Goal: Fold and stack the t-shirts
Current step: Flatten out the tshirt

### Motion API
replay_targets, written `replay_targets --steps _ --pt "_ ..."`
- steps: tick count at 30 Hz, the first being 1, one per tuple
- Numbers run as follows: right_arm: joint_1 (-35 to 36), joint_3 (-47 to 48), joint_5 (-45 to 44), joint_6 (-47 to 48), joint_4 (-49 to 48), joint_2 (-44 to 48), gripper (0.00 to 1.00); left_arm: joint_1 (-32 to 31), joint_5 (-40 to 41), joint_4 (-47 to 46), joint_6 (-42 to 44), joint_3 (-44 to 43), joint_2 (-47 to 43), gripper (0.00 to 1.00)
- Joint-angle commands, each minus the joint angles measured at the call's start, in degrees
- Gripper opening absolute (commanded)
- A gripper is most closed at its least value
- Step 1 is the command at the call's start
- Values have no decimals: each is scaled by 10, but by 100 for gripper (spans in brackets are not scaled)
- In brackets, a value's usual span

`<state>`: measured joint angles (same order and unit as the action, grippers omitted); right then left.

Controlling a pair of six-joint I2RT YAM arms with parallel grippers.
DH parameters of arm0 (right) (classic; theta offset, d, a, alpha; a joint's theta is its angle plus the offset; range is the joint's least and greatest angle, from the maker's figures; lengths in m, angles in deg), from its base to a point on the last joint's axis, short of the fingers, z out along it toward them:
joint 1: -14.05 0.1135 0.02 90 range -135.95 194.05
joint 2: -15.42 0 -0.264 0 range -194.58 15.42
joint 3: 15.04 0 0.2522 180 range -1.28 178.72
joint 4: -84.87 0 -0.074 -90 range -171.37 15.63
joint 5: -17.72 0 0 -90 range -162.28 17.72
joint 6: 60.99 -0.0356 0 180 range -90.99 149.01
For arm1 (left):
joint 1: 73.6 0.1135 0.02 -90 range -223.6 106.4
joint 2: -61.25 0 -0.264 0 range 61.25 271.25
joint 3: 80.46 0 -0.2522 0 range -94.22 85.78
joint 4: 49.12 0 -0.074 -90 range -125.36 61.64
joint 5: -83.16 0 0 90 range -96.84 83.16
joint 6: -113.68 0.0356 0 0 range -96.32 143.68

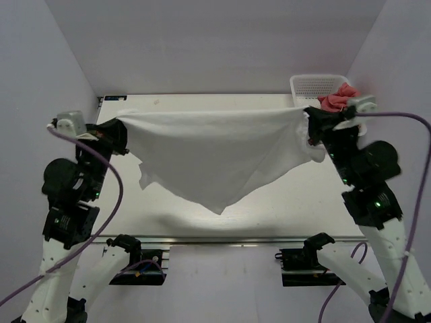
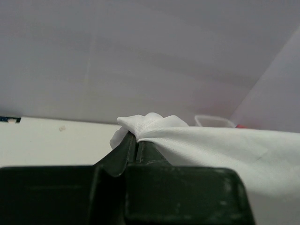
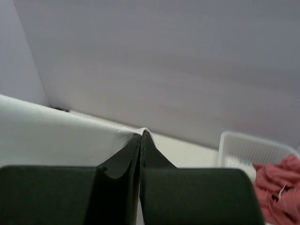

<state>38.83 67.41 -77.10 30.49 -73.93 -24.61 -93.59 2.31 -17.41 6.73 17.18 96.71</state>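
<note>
Two tools are each clamped shut on a top corner of the white t-shirt (image 1: 215, 158). The left tool (image 1: 120, 129) pinches a bunched wad of cloth between narrow jaws, which the left wrist view shows clearly. The right tool (image 1: 310, 122) has its jaws nearly together with a thin edge of the same cloth caught at the tips.

The shirt is in the air over the middle of the surface (image 1: 303, 202), with its top edge pulled fairly taut from left to right. The rest sags to a point toward the near edge. I cannot tell whether that low tip brushes the surface or hangs just above it; there is a shadow under it. One loose flap hangs by the left side and another bunches below the right tool.

Progress looks early. No fold is visible in the white shirt; it is only spread and lifted, so the step in hand is probably laying it flat before folding. No folded pile shows anywhere on the surface.

The coral-pink shirts (image 1: 337, 99) sit crumpled in the basket (image 1: 306, 84) at the far right corner, just behind the right tool. The count is unclear, as they are one lump.

What is left:
- lay the white shirt down, fold it and place it
- pull each pink one out and fold it
- stack them all
</note>
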Motion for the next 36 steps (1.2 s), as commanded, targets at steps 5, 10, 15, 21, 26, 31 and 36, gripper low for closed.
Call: replay_targets --steps 5,10,15,21,26,31,36 --pt "-5 -65 -82 -45 -41 -202 0 5 99 35 -31 77 187 0" --pt "-31 -12 -80 -60 -12 -448 8 22 207 63 -108 68 394 17" --pt "-52 196 -140 -53 109 -689 57 35 280 264 -190 -139 609 98" --pt "-52 190 -101 -63 125 -654 90 23 226 266 -138 -207 646 100" --pt "-53 55 -88 -109 106 -539 90 6 -53 97 -33 -41 553 100" --pt "-56 -32 -116 -206 89 -451 90 -95 -198 -8 16 71 496 100" --pt "-63 -91 -130 -263 78 -389 90 -204 -192 30 16 95 496 98"
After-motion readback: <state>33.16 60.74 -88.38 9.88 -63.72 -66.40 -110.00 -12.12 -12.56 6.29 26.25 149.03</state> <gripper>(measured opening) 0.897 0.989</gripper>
